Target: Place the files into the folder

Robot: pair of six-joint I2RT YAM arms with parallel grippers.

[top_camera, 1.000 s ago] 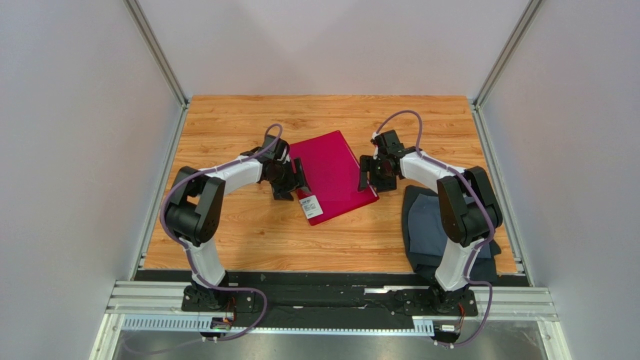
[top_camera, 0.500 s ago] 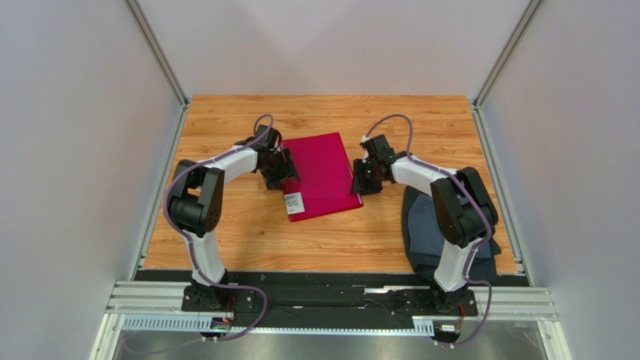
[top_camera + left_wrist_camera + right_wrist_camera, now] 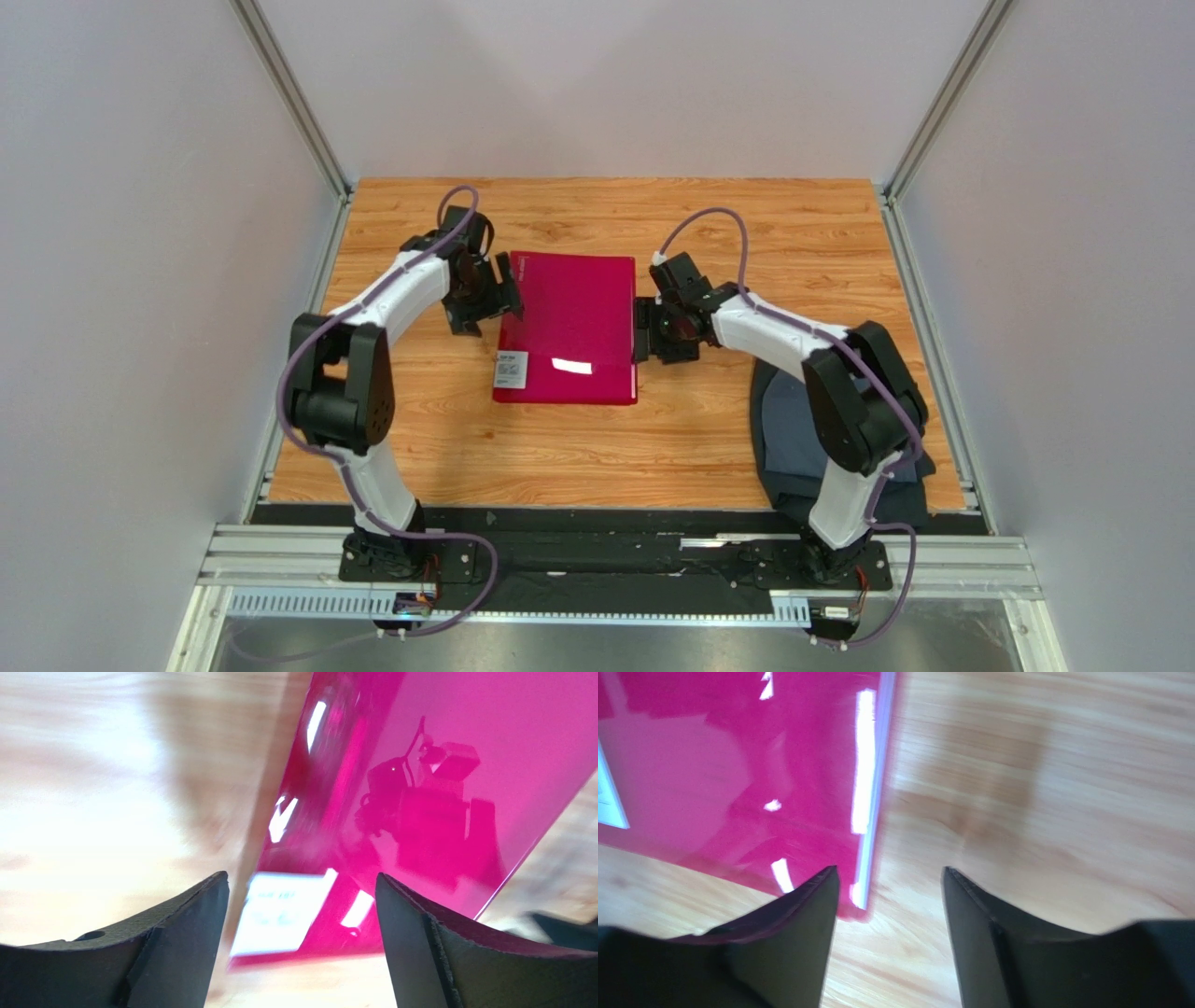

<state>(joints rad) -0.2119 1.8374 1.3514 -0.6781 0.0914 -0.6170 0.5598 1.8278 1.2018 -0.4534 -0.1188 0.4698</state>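
Note:
The red folder lies closed and flat in the middle of the table, its white label at the near left corner. No white sheets show in any view. My left gripper is open at the folder's left edge. In the left wrist view the folder and its label lie between and beyond the open gripper. My right gripper is open at the folder's right edge. In the right wrist view that gripper straddles the folder edge and holds nothing.
A dark grey-blue folded cloth lies at the near right, under the right arm. The wooden table is bounded by metal frame posts and grey walls on the left, right and back.
The folder has slid left and turned from tilted to square with the table. Both grippers moved left alongside it, the left one also away from the bases, both still flanking its two side edges.

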